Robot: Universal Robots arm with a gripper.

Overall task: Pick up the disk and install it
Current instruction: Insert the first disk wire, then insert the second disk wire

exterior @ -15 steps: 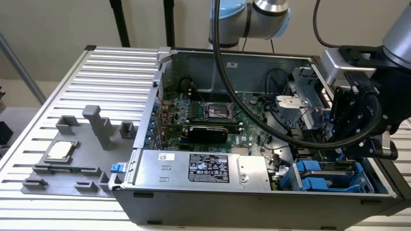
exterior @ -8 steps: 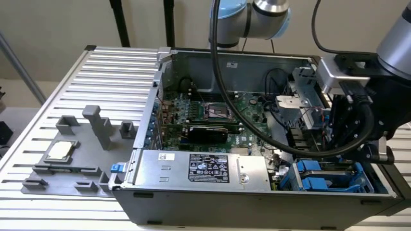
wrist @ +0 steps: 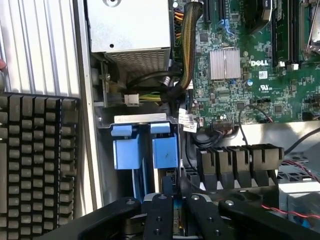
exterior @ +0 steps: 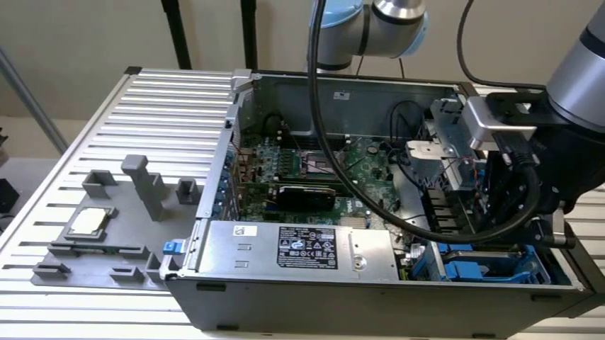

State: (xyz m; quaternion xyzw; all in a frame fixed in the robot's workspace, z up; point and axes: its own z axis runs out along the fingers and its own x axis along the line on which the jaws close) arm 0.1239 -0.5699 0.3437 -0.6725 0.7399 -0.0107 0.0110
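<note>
So the arm is reaching down into the open PC case point(exterior: 227, 142), at the drive bay corner on the exterior view's right, which makes sense since that's where a drive goes. In the wrist view the pincer point(wrist: 172, 220) is sitting right over the blue carriers point(wrist: 145, 145), its black fingers point(wrist: 159, 220) close together with something blue and yellowish wedged between them. I'm guessing that's the disk point(wrist: 178, 220) edge-on, but I can't tell for sure. It's mostly hidden by the fingers. From the exterior view, cables point(exterior: 454, 219) and the wrist are blocking the bay point(exterior: 492, 265), so seating depth is impossible to judge. A small silver chip point(exterior: 88, 222) is lying on the grey fixture on the surface point(exterior: 180, 99).
</note>
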